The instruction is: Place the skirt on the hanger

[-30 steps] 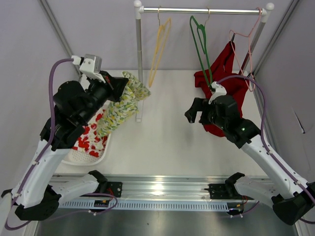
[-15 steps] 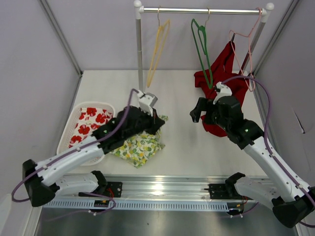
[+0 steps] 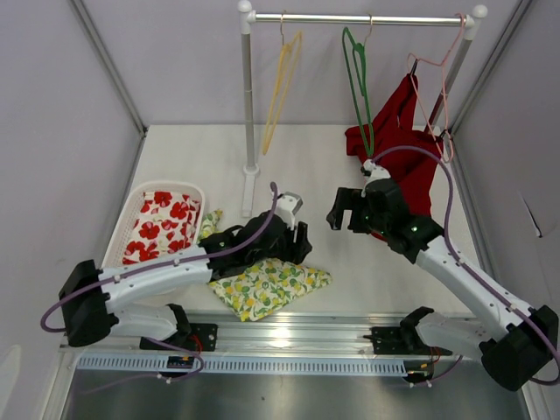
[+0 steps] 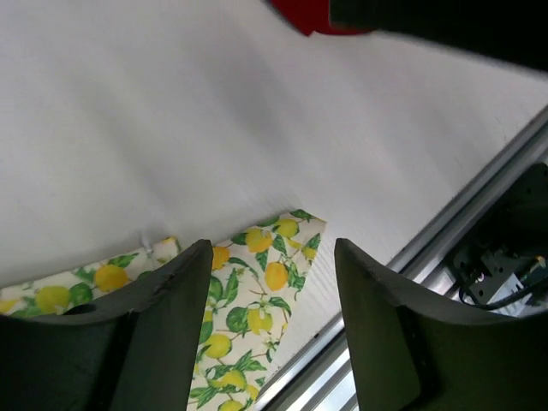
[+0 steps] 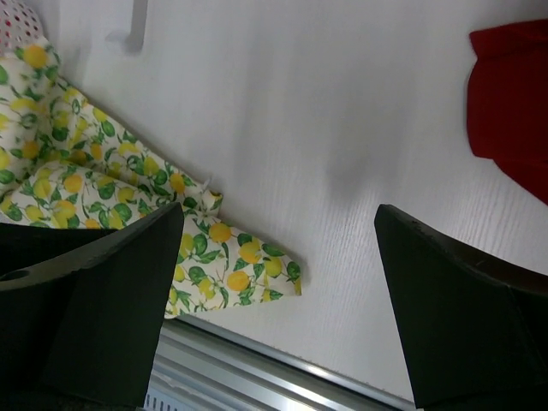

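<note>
The skirt [image 3: 271,284], white with lemons and green leaves, lies flat on the table near the front rail; it also shows in the left wrist view [image 4: 248,291] and the right wrist view [image 5: 86,180]. My left gripper [image 3: 302,245] hovers just over its right part, open [image 4: 272,253], nothing between the fingers. My right gripper [image 3: 337,210] hangs open [image 5: 278,214] over bare table right of the skirt. A yellow hanger [image 3: 282,87] and a green hanger [image 3: 359,83] hang bare on the rack's bar.
A pink hanger [image 3: 437,96] carries a red garment [image 3: 398,131] at the back right. A white basket [image 3: 118,236] holding red-flowered cloth [image 3: 162,223] stands at the left. The rack's pole [image 3: 248,105] rises behind the skirt. A metal rail [image 3: 280,331] borders the front.
My left arm swung the skirt from above the basket down to the table's front middle, then opened and let it go. The right gripper shifted slightly left.
</note>
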Controlling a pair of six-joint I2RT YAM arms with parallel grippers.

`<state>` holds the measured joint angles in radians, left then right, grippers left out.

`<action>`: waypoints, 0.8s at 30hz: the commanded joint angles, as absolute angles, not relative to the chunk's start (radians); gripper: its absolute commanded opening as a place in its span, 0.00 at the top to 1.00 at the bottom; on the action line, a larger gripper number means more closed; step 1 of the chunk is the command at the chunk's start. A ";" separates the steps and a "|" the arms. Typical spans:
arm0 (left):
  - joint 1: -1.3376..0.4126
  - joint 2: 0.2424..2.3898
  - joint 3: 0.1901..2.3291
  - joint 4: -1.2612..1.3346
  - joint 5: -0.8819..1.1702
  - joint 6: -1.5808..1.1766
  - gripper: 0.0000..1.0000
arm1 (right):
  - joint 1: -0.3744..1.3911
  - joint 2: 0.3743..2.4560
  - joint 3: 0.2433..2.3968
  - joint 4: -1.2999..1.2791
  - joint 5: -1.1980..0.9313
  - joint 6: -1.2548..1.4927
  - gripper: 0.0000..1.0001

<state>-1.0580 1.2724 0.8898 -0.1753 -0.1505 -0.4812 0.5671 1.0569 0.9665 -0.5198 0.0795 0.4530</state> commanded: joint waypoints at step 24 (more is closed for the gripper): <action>-0.845 1.157 0.545 -0.440 -0.420 -0.940 0.93 | 0.940 1.623 0.916 -0.175 0.069 0.604 0.21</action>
